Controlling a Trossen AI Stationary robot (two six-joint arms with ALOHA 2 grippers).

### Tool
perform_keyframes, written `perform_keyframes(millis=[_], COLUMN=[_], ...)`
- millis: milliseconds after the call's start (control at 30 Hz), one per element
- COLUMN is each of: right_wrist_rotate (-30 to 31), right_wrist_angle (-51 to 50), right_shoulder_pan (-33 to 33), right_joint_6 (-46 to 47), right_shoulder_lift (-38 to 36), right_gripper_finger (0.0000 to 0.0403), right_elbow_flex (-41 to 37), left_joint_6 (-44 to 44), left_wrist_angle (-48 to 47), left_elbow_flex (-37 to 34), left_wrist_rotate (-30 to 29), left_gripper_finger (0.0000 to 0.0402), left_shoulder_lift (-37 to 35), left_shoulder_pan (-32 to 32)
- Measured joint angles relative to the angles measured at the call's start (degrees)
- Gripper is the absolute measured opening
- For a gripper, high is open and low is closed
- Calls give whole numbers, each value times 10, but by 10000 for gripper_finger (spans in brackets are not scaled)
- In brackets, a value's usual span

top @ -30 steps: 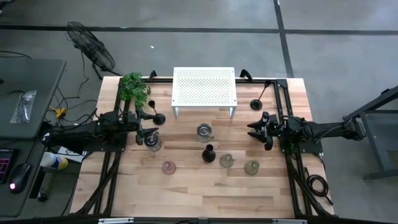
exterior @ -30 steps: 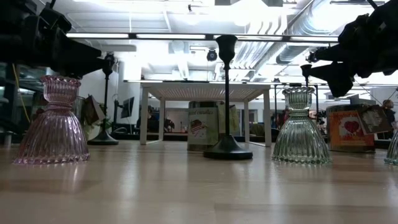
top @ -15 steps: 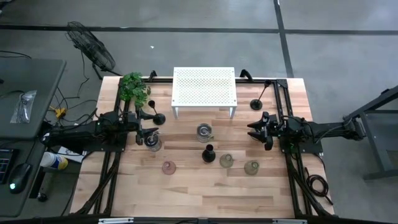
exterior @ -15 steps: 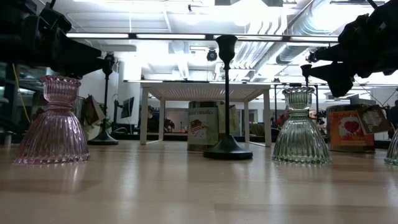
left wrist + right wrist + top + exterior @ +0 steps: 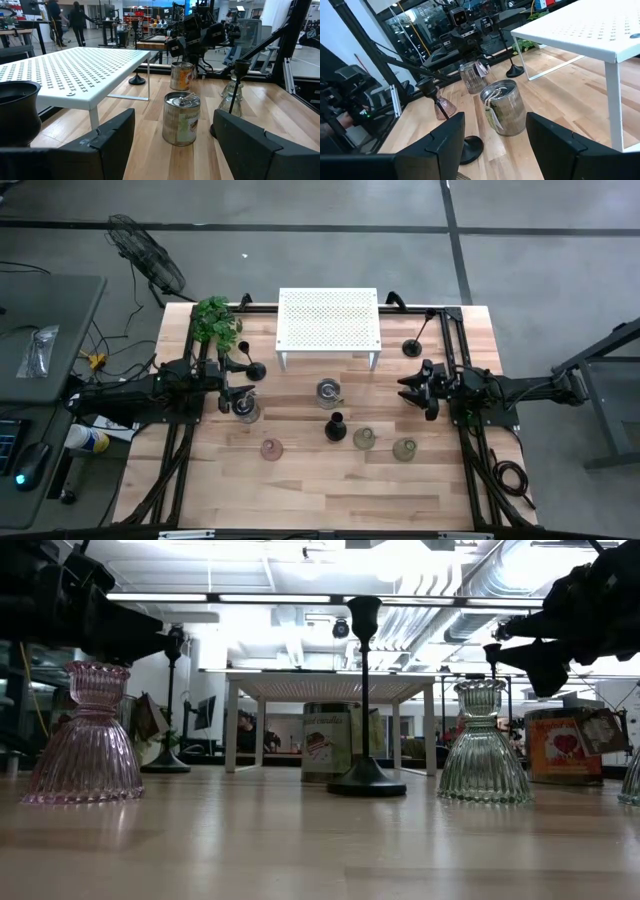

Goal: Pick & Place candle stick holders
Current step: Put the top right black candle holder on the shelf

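Three thin black candlesticks stand on their round bases: one mid-table point(image 5: 335, 427), one near my left gripper point(image 5: 257, 370), one at the far right point(image 5: 412, 347). A pinkish glass holder point(image 5: 271, 448) and two greenish ones point(image 5: 364, 439) point(image 5: 405, 449) stand toward the near side. My left gripper point(image 5: 232, 388) is open and empty above the table's left part. Its wrist view shows the wide gap between the fingers point(image 5: 172, 135). My right gripper point(image 5: 411, 392) is open and empty above the right part, as its wrist view shows point(image 5: 495, 135).
A white perforated shelf point(image 5: 328, 320) stands at the far middle, a green plant point(image 5: 215, 320) at the far left. One tin point(image 5: 328, 392) stands mid-table between the grippers, another point(image 5: 245, 412) beside my left gripper. Bare wood lies along the near edge.
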Motion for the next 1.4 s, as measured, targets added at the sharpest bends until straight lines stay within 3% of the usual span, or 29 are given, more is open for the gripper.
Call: perform_keyframes(millis=[400, 533, 833, 1133, 1400], right_wrist_rotate=[29, 67, 283, 452, 606], right_wrist_angle=[2, 1, 11, 11, 38], right_shoulder_pan=[0, 0, 0, 0, 0], right_joint_6=[21, 3, -13, -20, -94], right_shoulder_lift=[0, 3, 34, 83, 137], right_gripper_finger=[204, 204, 204, 204, 204], right_elbow_flex=[0, 0, 0, 1, 9], left_joint_6=[0, 0, 0, 0, 0], left_wrist_angle=[0, 0, 0, 0, 0], left_elbow_flex=[0, 0, 0, 0, 0], left_wrist_rotate=[0, 0, 0, 0, 0], left_gripper_finger=[265, 265, 265, 265, 265], left_shoulder_lift=[0, 0, 0, 0, 0], left_shoulder_pan=[0, 0, 0, 0, 0])
